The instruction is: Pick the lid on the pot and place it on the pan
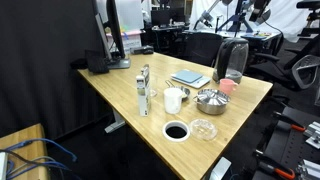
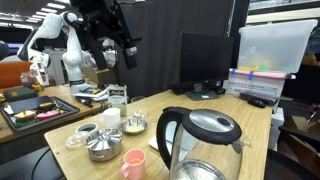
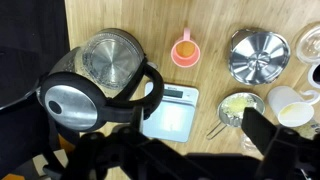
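The steel pot [image 1: 210, 101] stands on the wooden table with its shiny lid [image 3: 258, 55] on top, and it also shows in an exterior view [image 2: 102, 148]. The round cable hole lies near the table's front edge, and only part of it shows at the right edge of the wrist view [image 3: 317, 75]. My gripper [image 2: 117, 50] hangs high above the table, open and empty. In the wrist view the gripper [image 3: 195, 132] is over the scale, left of the pot.
A black kettle [image 3: 100, 80], a pink cup [image 3: 185, 50], a white mug [image 3: 290, 106], a small steel strainer cup [image 3: 238, 108] and a scale [image 3: 170, 112] surround the pot. A clear lid [image 1: 203, 129] lies beside the cable hole. A carton [image 1: 145, 90] stands nearby.
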